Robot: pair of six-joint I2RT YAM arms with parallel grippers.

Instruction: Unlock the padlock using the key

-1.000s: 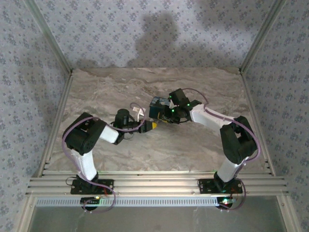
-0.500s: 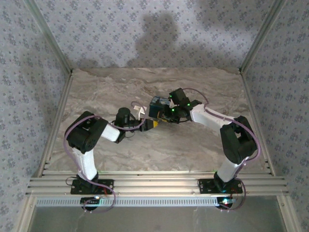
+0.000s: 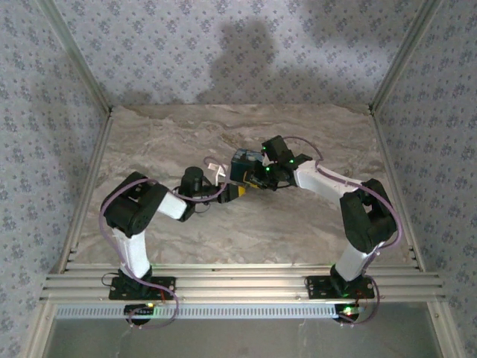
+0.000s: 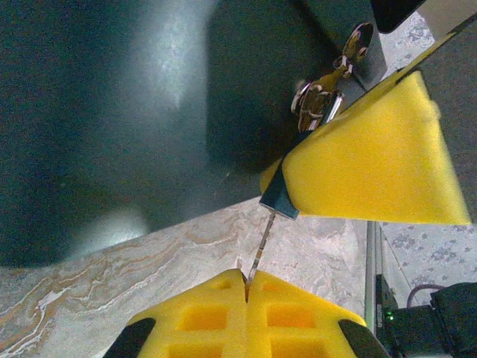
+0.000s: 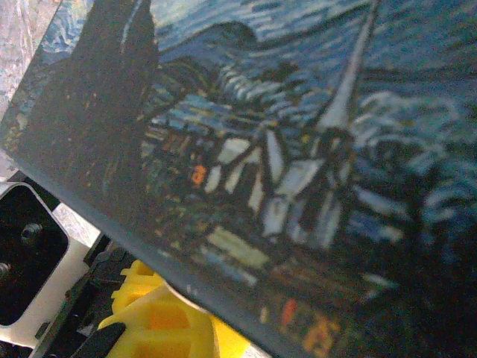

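One padlock [image 3: 244, 159] is clamped in the right gripper [image 3: 258, 175], the box's painted face close against that wrist's camera. Of the two grippers, the left gripper [image 4: 246, 292] is pinched fully together on the one key [image 4: 260, 246]. The key juts straight ahead of its fingertips toward the lock's dark underside; whether it touches I cannot tell. This looks like the insertion step: next, line the blade up with the keyway, push in, then turn. Beyond the key is the box's shiny latch.
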